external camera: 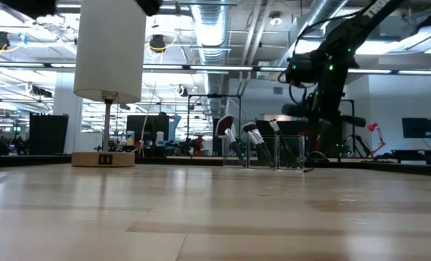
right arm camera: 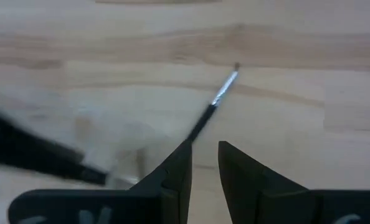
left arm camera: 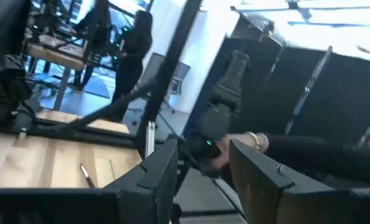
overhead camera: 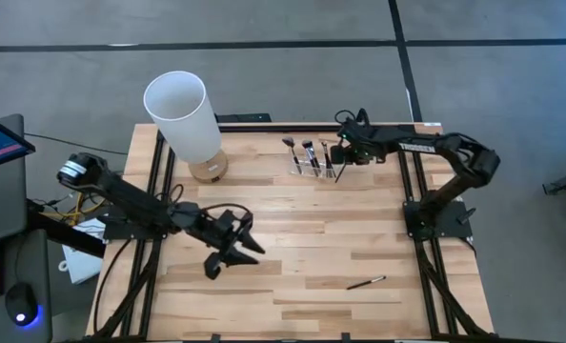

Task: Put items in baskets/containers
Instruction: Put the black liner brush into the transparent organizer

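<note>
- The wooden surface (overhead camera: 302,248) carries everything, with both arms reaching over it.
- A tall white cylinder (overhead camera: 183,114) on a round wooden base stands near the far left corner, well apart from the holder.
- The left arm lies across the near left part of the surface; its gripper (overhead camera: 233,250) is tilted above the planks with the jaws apart and nothing between them.
- The right arm stretches along the far edge; its gripper (overhead camera: 342,152) sits just beside the holder, on the holder's right.
- In the right wrist view a thin brush (right arm camera: 211,107) runs up from between the right jaws, dark handle low, silver ferrule and small tip higher, but the jaws are part open, not clamped on it.
- The clear holder (overhead camera: 312,164) stands at the far edge, right of centre, with several brushes (external camera: 252,138) upright or leaning in its slots.
- One loose brush (overhead camera: 367,282) lies flat near the front right, well apart from both grippers.
- A person (left arm camera: 132,46) shows in the room beyond, seen from the left wrist.
</note>
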`<state>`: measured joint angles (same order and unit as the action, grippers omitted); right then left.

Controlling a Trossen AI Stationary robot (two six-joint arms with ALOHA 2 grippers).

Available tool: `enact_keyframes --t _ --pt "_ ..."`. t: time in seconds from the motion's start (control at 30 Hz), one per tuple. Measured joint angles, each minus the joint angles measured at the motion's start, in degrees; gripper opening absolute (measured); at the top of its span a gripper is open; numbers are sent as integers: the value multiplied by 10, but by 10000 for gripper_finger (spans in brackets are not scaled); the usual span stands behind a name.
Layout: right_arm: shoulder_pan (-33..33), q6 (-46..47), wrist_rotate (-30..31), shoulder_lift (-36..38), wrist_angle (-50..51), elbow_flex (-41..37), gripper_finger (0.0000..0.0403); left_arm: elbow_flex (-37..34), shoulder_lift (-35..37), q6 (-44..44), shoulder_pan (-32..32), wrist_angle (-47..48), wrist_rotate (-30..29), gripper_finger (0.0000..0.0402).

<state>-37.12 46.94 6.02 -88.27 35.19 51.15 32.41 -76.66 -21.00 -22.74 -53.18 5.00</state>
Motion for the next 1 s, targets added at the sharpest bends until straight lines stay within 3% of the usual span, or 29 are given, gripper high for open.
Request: enact_keyframes --t 0.2,0.47,0.77,1.0 --pt "-18 103 0 -23 8 0 70 -50 56 19 -14 3 -7 143" --pt "-25 171 1 -24 -20 1 70 -96 107 11 -18 1 -19 143" --pt "-28 196 -34 -83 -45 1 70 -100 111 11 -35 0 -29 143" --pt "-36 192 -34 -77 -48 1 70 -100 111 7 -36 1 -29 143"
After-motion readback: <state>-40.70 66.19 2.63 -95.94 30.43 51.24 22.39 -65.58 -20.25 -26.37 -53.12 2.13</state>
